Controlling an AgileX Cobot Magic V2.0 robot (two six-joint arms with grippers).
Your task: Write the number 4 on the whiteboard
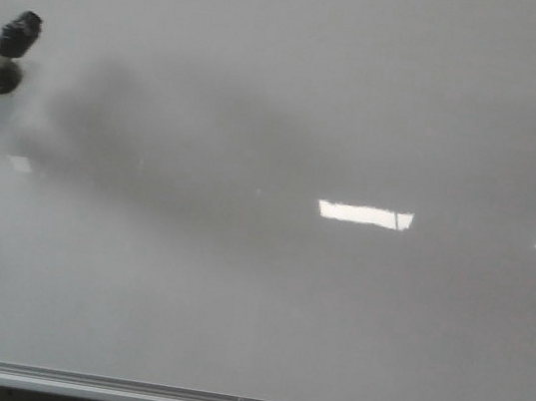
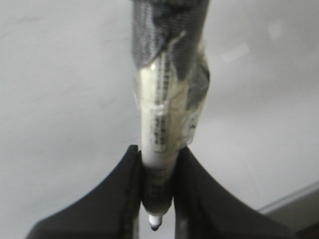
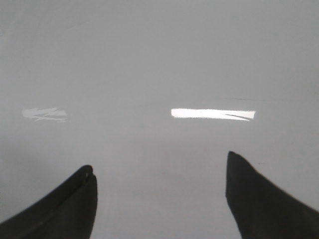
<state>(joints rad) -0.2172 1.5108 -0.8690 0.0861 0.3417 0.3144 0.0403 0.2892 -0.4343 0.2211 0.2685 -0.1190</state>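
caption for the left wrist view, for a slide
Left pincer shut on a taped marker, tip uncapped, above a blank whiteboard.

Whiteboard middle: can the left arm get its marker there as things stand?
Probably yes. The left gripper is shut on the marker near the whiteboard's left edge, tip exposed, and nothing shows between it and the bare, unmarked middle. True reach cannot be judged.

Office or classroom: a large wall whiteboard (image 1: 255, 289).
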